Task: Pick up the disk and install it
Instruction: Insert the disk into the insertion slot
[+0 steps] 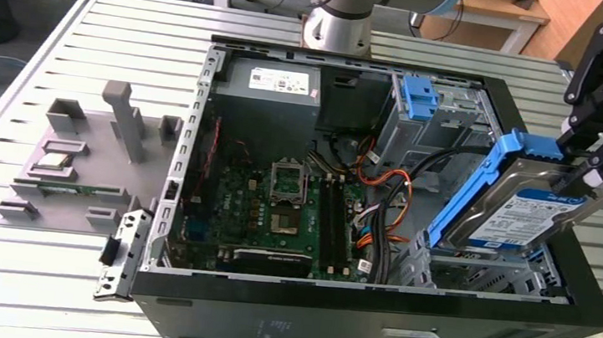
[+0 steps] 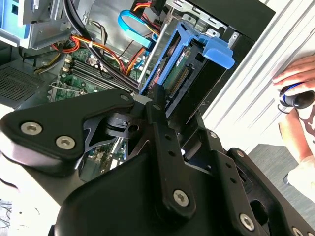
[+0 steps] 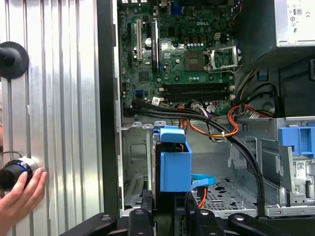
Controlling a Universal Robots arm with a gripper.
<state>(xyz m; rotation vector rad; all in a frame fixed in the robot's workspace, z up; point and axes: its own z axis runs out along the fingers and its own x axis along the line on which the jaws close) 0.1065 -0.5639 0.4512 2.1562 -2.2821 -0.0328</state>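
Hand (image 1: 591, 170) clamped on disk (image 1: 504, 216) upper end; disk tilted over case (image 1: 319, 322) bay

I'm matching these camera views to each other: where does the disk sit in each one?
Exterior view: the disk tilted above the open case's corner, at the exterior view's right.
Second wrist view: the disk edge-on, beside the motherboard.
First wrist view: its blue carrier end-on, over the drive cage.
Shared landmark: the motherboard.
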